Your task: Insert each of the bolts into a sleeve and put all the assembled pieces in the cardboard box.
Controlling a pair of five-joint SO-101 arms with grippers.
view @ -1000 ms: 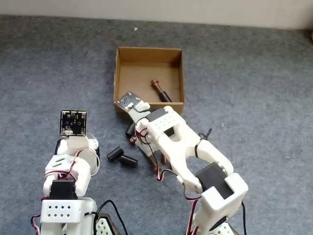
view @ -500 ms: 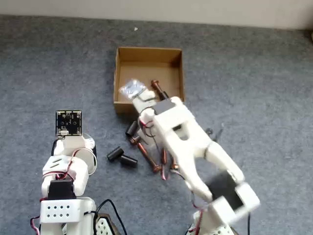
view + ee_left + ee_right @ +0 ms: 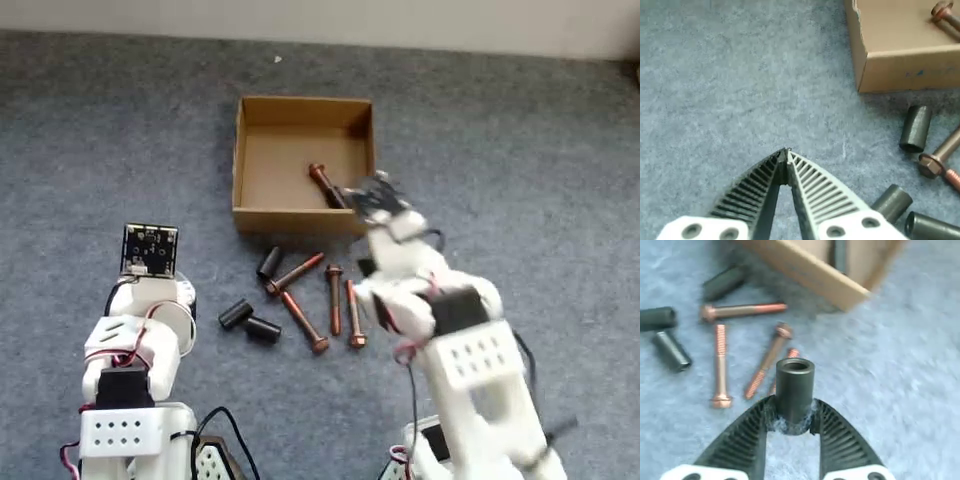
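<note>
Your bench (image 3: 520, 130) is a grey, carpet-like surface running up to a pale wall. Your right hand (image 3: 792, 406) grips a dark sleeve (image 3: 794, 382) by its lower end, fingers closed against both sides, and the sleeve stands upright with its open mouth up. In the high view that hand is blurred, just at the near right corner of the box (image 3: 250, 160). Inside the box, toward the same corner, lies one assembled piece (image 3: 327, 187), a copper-headed bolt in a dark sleeve. Four bare bolts (image 3: 334, 298) lie close together on the bench in front of the box. Left of them are three loose sleeves (image 3: 264, 329), one nearer the box and two side by side. Your left hand (image 3: 786, 155) is closed with its tips together, holding nothing, over bare bench beside those sleeves.
</note>
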